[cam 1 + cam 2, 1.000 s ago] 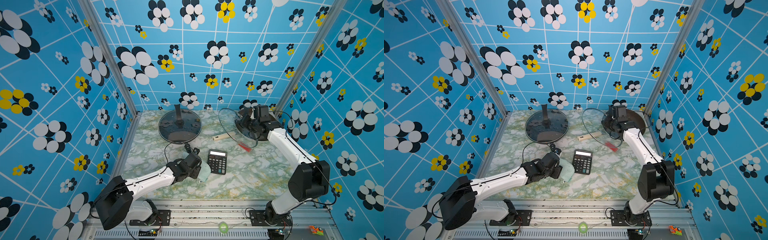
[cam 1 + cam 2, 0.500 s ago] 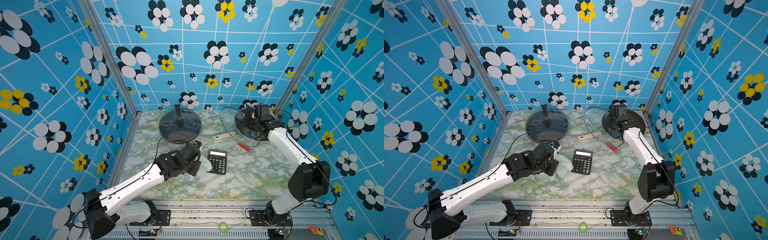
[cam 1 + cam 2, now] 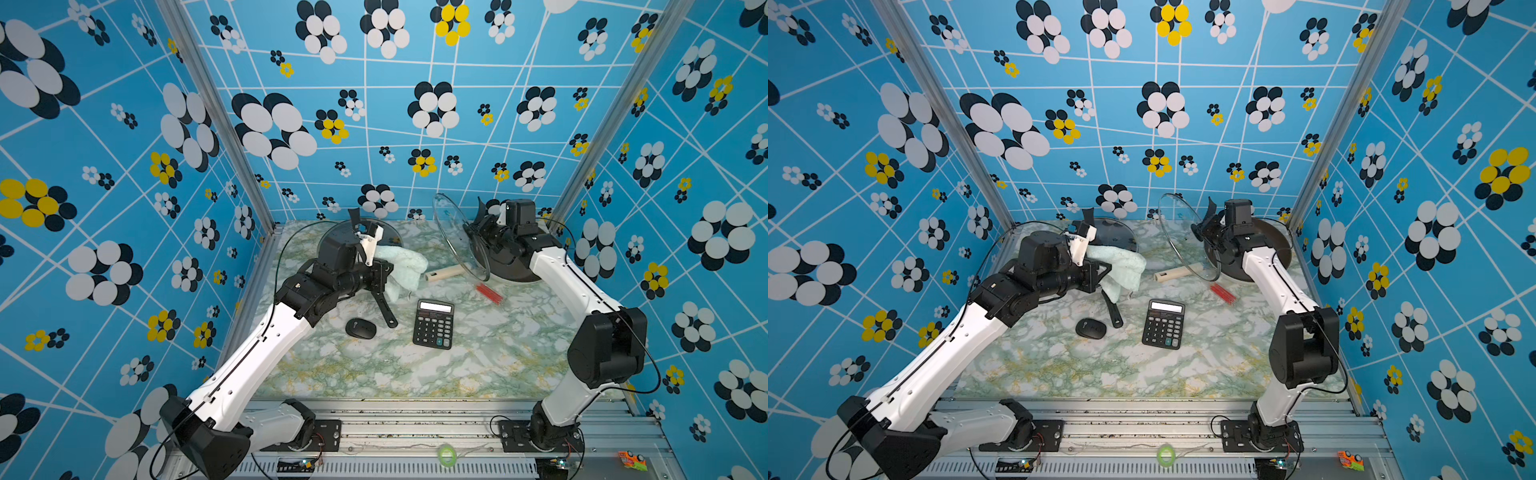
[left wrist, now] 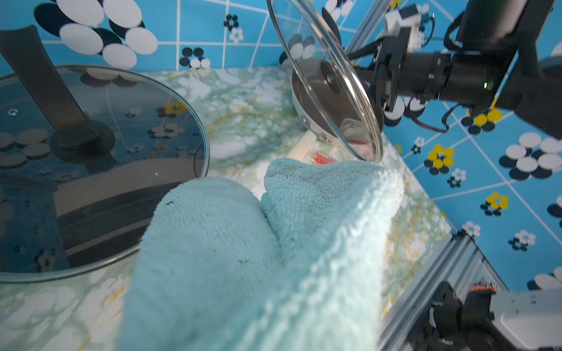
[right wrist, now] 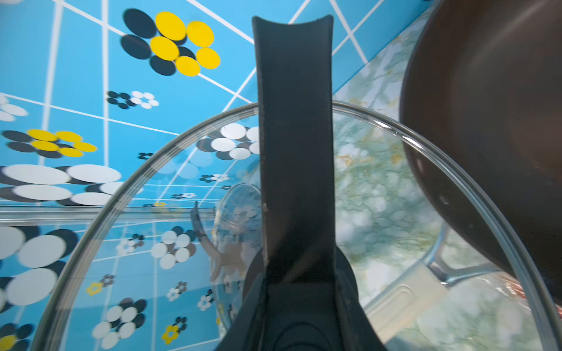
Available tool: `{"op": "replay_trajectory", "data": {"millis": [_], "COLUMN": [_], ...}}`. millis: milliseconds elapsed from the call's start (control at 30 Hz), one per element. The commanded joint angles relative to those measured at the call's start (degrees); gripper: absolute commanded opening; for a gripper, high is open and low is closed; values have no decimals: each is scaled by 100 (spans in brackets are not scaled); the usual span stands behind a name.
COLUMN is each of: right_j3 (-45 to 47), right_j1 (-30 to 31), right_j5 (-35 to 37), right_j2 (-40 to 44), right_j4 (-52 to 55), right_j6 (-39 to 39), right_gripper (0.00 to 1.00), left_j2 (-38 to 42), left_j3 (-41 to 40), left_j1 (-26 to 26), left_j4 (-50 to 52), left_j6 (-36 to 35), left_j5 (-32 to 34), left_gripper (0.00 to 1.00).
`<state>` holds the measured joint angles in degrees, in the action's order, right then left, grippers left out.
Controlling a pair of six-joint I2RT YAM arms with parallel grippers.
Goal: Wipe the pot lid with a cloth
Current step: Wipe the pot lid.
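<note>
The clear round glass pot lid (image 3: 457,239) stands tilted on edge at the back right of the marble-patterned desk (image 3: 415,374), in front of a dark brown frying pan (image 5: 486,121). The right claw (image 3: 478,241) is clamped on the lid's black upright fin handle (image 5: 295,146) near its base. That looks like the only sound place to take it, because the glass is hard, smooth, slippery and breakable, and heavy enough to swing about that one hold. Whether its lower rim rests on the desk I cannot tell.

The soft pale mint-green terry cloth (image 3: 405,264) hangs bunched from the left claw (image 3: 385,270), whose jaws are pinched fully together on a fold, the tips buried in the pile. It is off the desk, between a smoky tinted glass lid (image 4: 91,152) on another pan and the pot lid. In both top views it is near the pot lid but apart from it.

The cloth is light and limp, so only the part backed by the claw can press, and the loose flaps will trail. Pressure should probably be gentle and land near the lid's middle, since a push at the rim would lever the glass against the right claw's grip. A black calculator (image 3: 434,324) lies nearer the front of the desk.
</note>
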<state>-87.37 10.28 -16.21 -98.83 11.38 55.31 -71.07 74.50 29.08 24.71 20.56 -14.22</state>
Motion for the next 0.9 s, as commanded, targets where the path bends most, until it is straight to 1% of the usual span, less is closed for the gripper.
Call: {"op": "replay_trajectory", "data": {"millis": [0,100,200,300,367,433,533,700,867], "right_j3": [-78,188,168,138,64,-22,43,301,494], "right_j1": [-44,-51,-35,-26,-6,46,74,78,74], "right_j5": [-858,-981,-1145,-1261,-1360,-1553,-1785,-2099,-2403], "right_j2": [147,51,-118,-358,-527,-649,-682,-733,-762], "right_j4": [-2495,-3683,-4244,-4783,-5097,-5217,-5254,-5415,-6175], "right_j6": [1495,2355,2805,3296,3530,3601,3526,3507,3850], "right_gripper": [0,0,0,0,0,0,0,0,0], "left_j2": [-373,-967,-1565,-2103,-2463,-2838,-3249,-3484,-3869], "left_j3": [56,401,838,1445,1974,2460,2893,3490,4045], "left_j1": [-138,-149,-149,-25,109,193,182,87,-155], "left_j4": [-1715,-2255,-2572,-2473,-2144,-1821,-2079,-2739,-3082], "left_j6": [285,350,511,354,110,-32,241,633,864], "left_j5": [-620,-861,-1251,-1771,-2058,-2390,-2899,-3117,-3030], "left_gripper": [0,0,0,0,0,0,0,0,0]}}
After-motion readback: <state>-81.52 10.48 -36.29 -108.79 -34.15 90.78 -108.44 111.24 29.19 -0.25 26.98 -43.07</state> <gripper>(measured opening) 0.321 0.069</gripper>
